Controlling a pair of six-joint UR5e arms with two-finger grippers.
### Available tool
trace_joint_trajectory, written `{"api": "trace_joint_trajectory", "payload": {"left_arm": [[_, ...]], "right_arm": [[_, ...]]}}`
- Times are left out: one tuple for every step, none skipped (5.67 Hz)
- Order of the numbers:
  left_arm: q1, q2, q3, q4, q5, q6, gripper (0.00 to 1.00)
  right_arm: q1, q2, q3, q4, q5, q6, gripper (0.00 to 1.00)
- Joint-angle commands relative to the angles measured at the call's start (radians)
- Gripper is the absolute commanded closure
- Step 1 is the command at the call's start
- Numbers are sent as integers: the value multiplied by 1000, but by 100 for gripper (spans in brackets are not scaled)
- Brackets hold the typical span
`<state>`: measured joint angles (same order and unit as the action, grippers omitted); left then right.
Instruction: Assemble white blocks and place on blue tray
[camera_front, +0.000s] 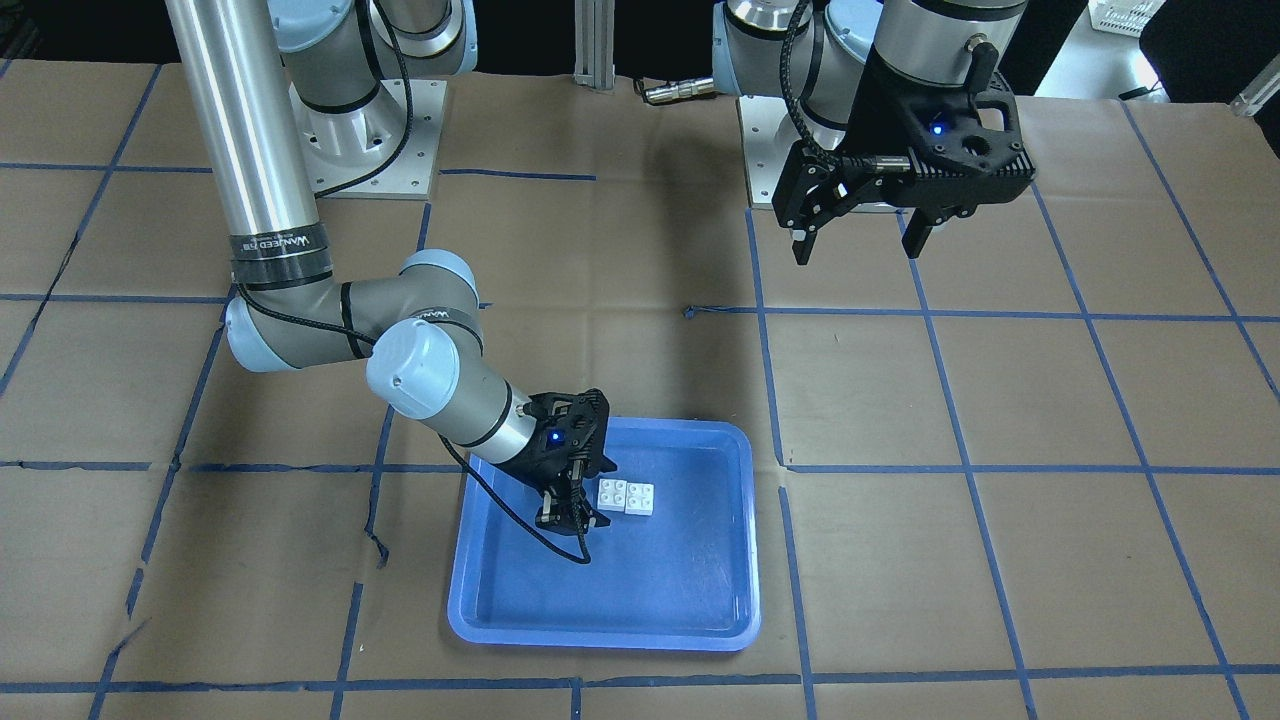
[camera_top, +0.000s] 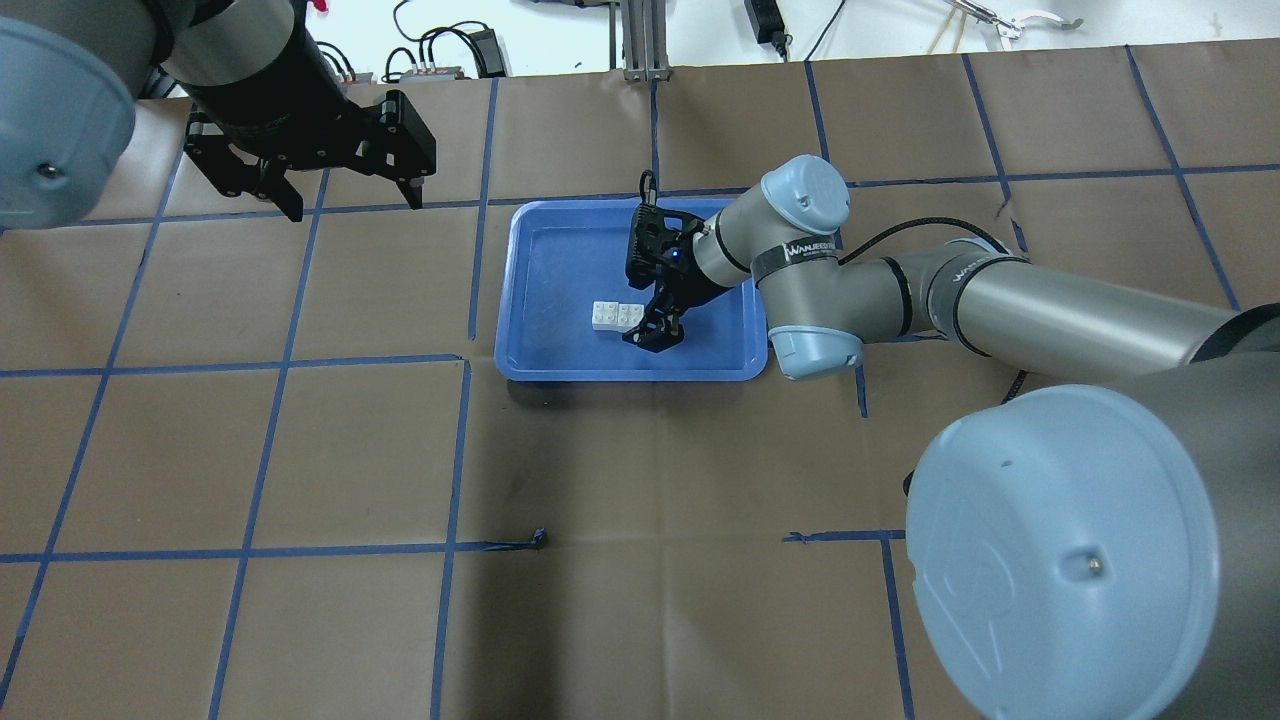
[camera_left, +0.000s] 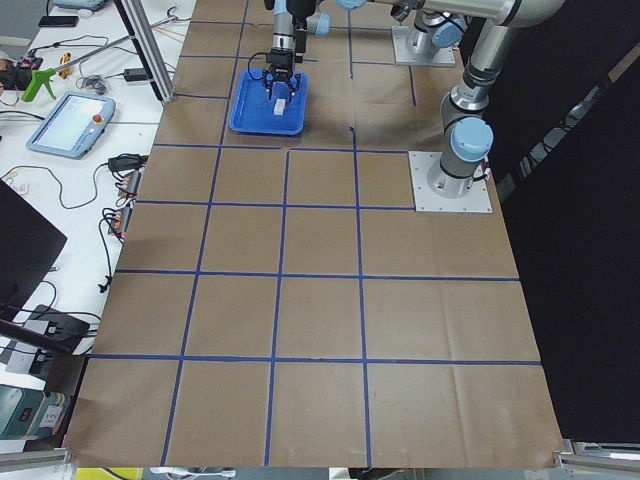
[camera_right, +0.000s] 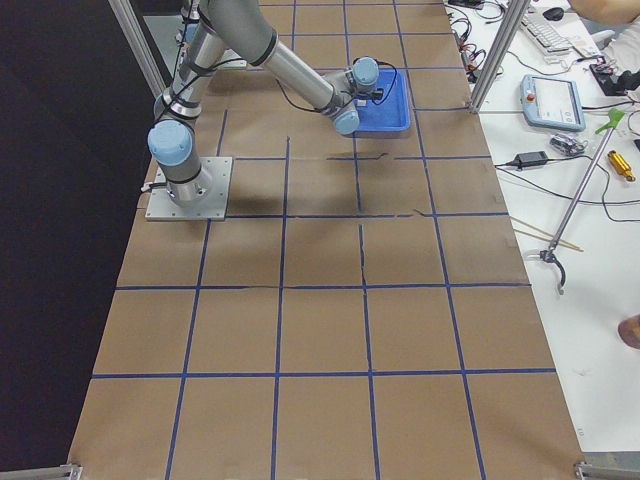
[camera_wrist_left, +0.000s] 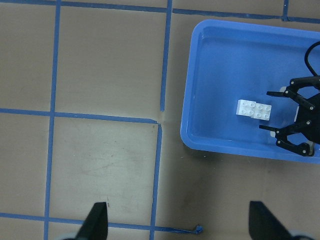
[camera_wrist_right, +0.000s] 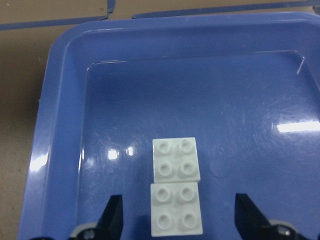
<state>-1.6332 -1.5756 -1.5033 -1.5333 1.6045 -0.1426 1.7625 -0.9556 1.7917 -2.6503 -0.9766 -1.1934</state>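
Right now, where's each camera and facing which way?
Front-facing: across table, facing robot; right gripper over blue tray, left gripper aside.
Overhead: behind shoulders, looking down; both arms.
Exterior left: left end; left arm near.
Exterior right: right end; right arm near.
Left wrist: high, downward; own fingertips.
Right wrist: low over white blocks; own fingertips.
Both wrists show blocks, tray.

Table (camera_left: 320, 310) papered brown, blue tape grid (camera_left: 240, 272). From left end: white workbench (camera_left: 70, 190) at 9 o'clock, black curtain (camera_left: 585, 250) at 3 o'clock.

Four fixed, two wrist, sharing blue tray (camera_top: 560, 270)
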Motion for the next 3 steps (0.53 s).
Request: {"api": "trace_joint_trajectory", "payload": {"left_arm": [[1,-1,2,5,-2,0,1],[0,-1,0,1,0,0,1],[1,-1,2,4,-2,0,1]], "right_arm": [[0,0,0,0,13,0,6],[-2,-8,-6,1,9,6,0],[-14,-24,-17,13,-10,33,0]]}}
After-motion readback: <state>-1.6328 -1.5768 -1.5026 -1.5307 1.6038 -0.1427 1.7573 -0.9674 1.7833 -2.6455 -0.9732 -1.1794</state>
